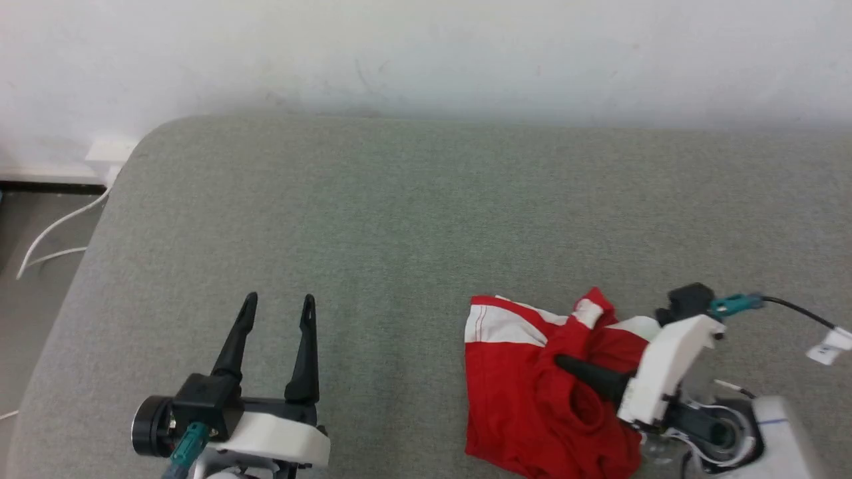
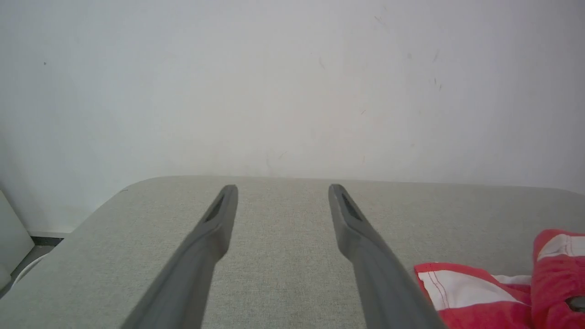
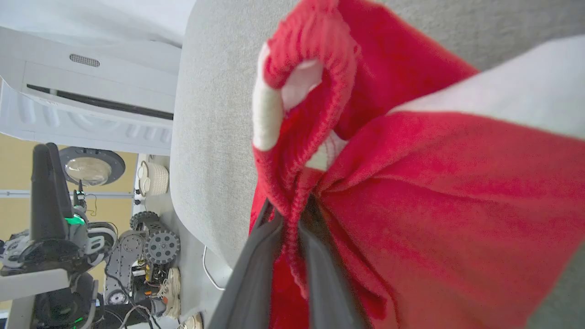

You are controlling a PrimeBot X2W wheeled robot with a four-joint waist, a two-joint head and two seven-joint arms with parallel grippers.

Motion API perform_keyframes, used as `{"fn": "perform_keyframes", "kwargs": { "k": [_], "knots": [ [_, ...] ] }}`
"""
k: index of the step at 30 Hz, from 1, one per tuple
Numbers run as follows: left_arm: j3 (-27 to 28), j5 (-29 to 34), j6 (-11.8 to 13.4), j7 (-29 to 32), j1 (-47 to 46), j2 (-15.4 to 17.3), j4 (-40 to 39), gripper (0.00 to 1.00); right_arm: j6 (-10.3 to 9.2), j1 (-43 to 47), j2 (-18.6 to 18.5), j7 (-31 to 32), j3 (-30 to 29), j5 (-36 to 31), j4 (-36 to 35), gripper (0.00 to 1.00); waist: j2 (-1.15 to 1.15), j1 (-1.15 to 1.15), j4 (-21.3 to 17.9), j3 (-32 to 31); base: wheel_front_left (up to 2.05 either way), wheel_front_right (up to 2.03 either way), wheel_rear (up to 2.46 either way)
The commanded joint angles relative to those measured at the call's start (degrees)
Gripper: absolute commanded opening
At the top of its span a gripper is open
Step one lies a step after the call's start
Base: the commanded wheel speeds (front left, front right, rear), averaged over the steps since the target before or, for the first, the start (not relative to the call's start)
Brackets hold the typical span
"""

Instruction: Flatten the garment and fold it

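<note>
Two long dark fingers of the right gripper (image 3: 290, 214) are clenched on a gathered fold of the bright red thin-fabric shorts (image 1: 526, 399) with broad white side stripes, the cloth bunching between and ahead of its tips (in the right wrist view a red ribbed edge with a white patch loops just beyond them). What is not pinched lies crumpled on the grey fabric-covered desk (image 1: 399, 219) around and beneath this gripper, with one white-striped panel spread flatter just past its fingertips, on the side toward the other arm. The left gripper (image 1: 279, 298) is released, its fingers spread wide over bare grey cloth with nothing between them; they do not touch the desk. The shorts sit well apart from it, off to its right, and the left wrist view catches their white-striped edge beside its right finger. Ahead of both grippers, past the desk's far edge, rises a plain white wall (image 1: 426, 53). A thin white cable (image 1: 53, 233) trails on the floor out to the left of the left gripper.
</note>
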Motion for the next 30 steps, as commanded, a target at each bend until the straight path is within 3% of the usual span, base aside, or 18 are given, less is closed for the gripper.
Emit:
{"fn": "perform_keyframes", "kwargs": {
  "k": [1, 2, 3, 7, 11, 17, 19, 23, 30],
  "knots": [
    [0.0, 0.3, -0.2, -0.3, -1.1, -0.2, 0.1, 1.0, -0.03, -1.8, 0.2, -1.8, 1.7, -0.1, 1.6, 0.08, 0.0, 0.0, 1.0, 0.6, 0.0, 0.0, 0.0],
    [0.0, 0.3, -0.1, -0.3, -1.2, -0.2, 0.2, 1.0, -0.03, -2.6, 0.2, -3.5, 3.0, -0.8, 2.6, 0.33, 0.0, 0.0, 1.2, 0.7, 0.0, 0.0, 0.0],
    [0.0, 0.4, -0.1, -0.3, -1.3, -0.3, 0.2, 1.0, -0.03, -3.3, 0.2, -4.6, 4.5, -1.0, 3.6, 1.0, 0.0, 0.0, 1.4, 0.8, 0.0, 0.0, 0.0],
    [0.2, 0.5, 0.2, -0.3, -1.4, -0.5, 0.5, 1.0, -0.03, -5.5, 0.2, -8.1, 9.8, -3.0, 5.5, 1.0, 0.0, 0.0, 1.7, 1.1, 0.0, 0.0, 0.0],
    [0.5, 0.7, 0.6, -0.3, -1.3, -0.6, 0.5, 1.0, -0.03, -6.8, -0.5, -9.2, 16.2, -9.3, 3.9, 1.0, 0.0, 0.0, 1.3, 1.1, 0.0, 0.0, 0.0],
    [0.8, 0.7, 0.7, -0.3, -1.1, -0.7, 0.9, 1.0, -0.03, -7.0, -8.2, -12.9, 29.7, -18.5, -5.1, 1.0, 0.0, 0.0, -0.1, 0.3, 0.0, 0.0, 0.0],
    [0.9, 0.7, 0.8, -0.3, -0.9, -0.8, 1.2, 1.0, -0.03, -6.0, -10.7, -15.0, 31.5, -20.4, -7.7, 1.0, 0.0, 0.0, -0.6, -0.3, 0.0, 0.0, 0.0],
    [1.0, 0.7, 1.2, -0.3, -0.4, -0.8, 1.6, 1.0, -0.03, -3.4, -12.8, -20.5, 30.0, -23.6, -11.8, 1.0, 0.0, 0.0, -1.4, -1.2, 0.0, 0.0, 0.0],
    [2.2, 0.4, 2.3, -0.3, 0.5, -0.9, 2.4, 1.0, -0.03, 5.7, -10.9, -34.1, 17.3, -31.1, -19.3, 1.0, 0.0, 0.0, -4.3, -2.3, 0.0, 0.0, 0.0]
  ]
}}
